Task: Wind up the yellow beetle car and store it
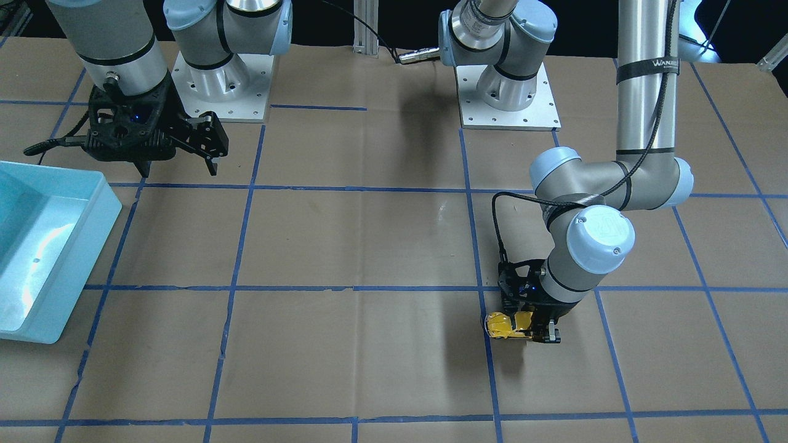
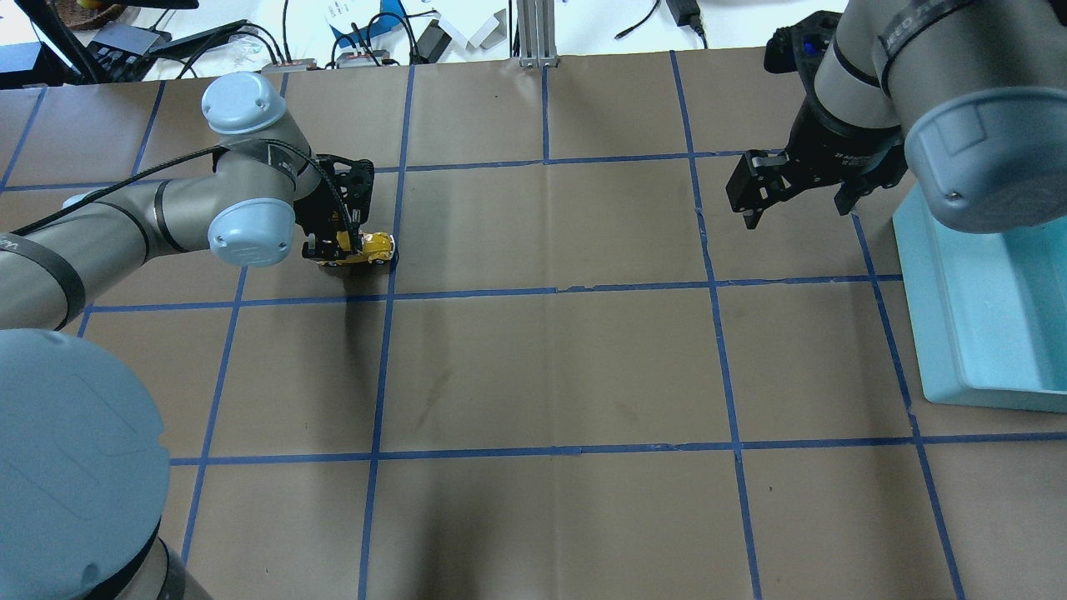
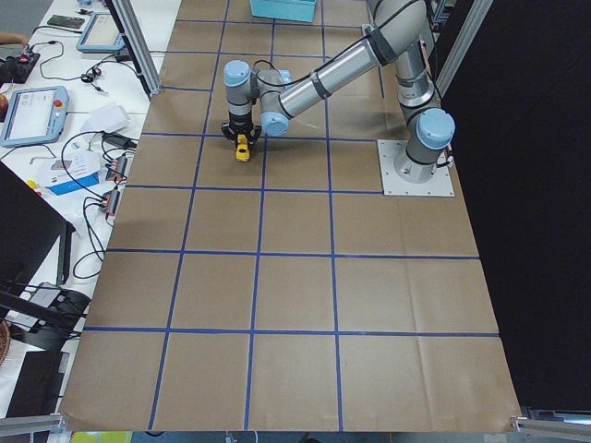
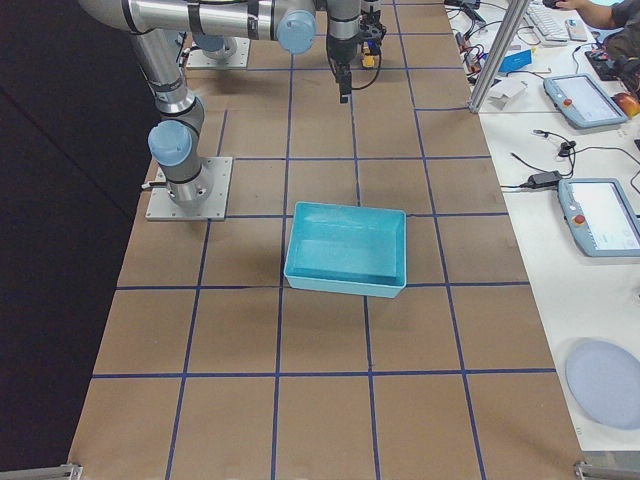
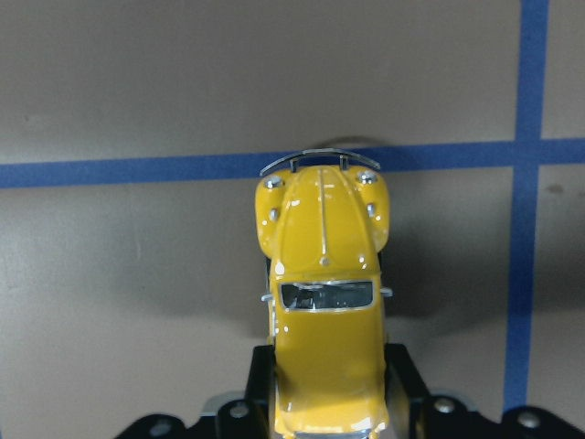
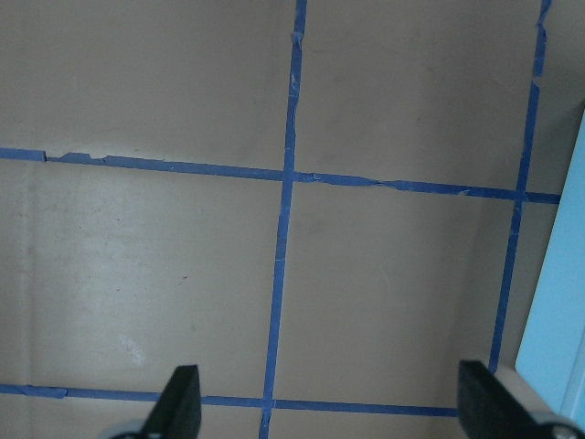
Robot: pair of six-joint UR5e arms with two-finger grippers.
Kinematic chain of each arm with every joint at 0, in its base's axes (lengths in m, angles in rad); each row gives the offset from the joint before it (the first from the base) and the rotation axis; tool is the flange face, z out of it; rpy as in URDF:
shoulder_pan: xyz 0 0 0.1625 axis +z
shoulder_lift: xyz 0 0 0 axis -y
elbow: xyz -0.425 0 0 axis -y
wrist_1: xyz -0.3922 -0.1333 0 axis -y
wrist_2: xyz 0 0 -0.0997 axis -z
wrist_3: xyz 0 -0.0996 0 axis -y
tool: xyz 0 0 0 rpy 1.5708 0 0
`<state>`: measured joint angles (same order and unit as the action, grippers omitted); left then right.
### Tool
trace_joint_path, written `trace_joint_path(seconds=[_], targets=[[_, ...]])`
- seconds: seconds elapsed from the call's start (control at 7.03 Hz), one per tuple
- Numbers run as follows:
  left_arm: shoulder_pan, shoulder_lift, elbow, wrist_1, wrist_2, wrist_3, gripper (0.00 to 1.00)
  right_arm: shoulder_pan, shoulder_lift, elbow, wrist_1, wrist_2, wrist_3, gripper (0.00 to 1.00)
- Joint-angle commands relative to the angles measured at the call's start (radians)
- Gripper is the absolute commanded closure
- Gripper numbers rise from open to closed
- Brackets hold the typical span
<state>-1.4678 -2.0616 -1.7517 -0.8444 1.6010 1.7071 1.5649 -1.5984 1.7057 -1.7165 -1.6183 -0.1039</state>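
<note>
The yellow beetle car [image 5: 324, 311] is held by its rear between my left gripper's fingers [image 5: 407, 380], nose pointing away, on or just above the brown table. It also shows in the overhead view [image 2: 369, 247], the front view [image 1: 508, 325] and the left side view [image 3: 242, 148]. My left gripper [image 2: 338, 248] is shut on the car. My right gripper [image 2: 763, 192] is open and empty, hovering beside the light blue bin [image 2: 984, 308]; its two fingertips [image 6: 178, 402] stand wide apart over the paper.
The light blue bin [image 1: 43, 246] stands open at the robot's right end of the table [image 4: 347, 248]. Blue tape lines [image 2: 550, 292] grid the brown paper. Both arm bases [image 1: 508, 92] sit at the robot's edge. Cables and devices lie beyond the far edge.
</note>
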Motion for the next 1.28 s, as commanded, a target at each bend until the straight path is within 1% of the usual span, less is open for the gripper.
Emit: trace_joint_path(seconds=[0.0,1.14], targets=[[0.004,0.001,0.001,0.001,0.001,0.006,1.00,0.001,0.000,0.000,0.000,0.000,0.001,0.00],[0.014,-0.012,0.005,0.001,0.001,0.006,1.00,0.001,0.000,0.000,0.000,0.000,0.003,0.00]])
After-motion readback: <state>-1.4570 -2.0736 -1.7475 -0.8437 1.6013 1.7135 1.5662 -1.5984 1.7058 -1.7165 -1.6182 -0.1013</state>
